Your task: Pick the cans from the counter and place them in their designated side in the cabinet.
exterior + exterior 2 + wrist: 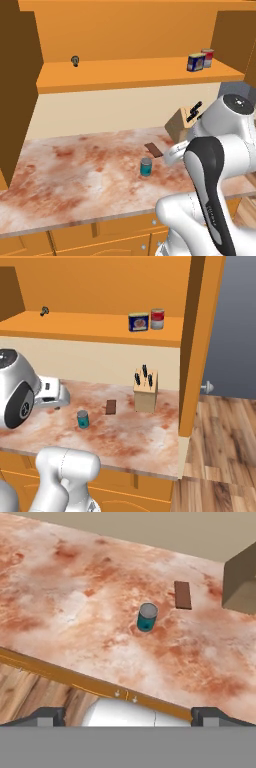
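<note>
A teal can [145,166] with a silver top stands upright on the marbled counter [75,175], which serves as the landmark here. In the hand view the can [147,617] sits mid-counter with bare stone all around it. A small flat brown block [182,594] lies near it, toward the back wall, apart from it. Beyond the block stands a wooden knife block [145,388].

The 2 base views add the orange cabinet [125,75] above the counter. On its shelf, toward the right end, a dark blue can [138,321] with a yellow label stands just beside a red-and-grey can [157,318]. A small dark object [75,61] sits far along the shelf to their left.

The gripper [127,714] has its 2 tips spread wide at the bottom of the hand view, holding nothing, back from the counter's front edge. The right base view shows the counter's right end against the cabinet's side panel, with wooden floor [220,456] beyond.
</note>
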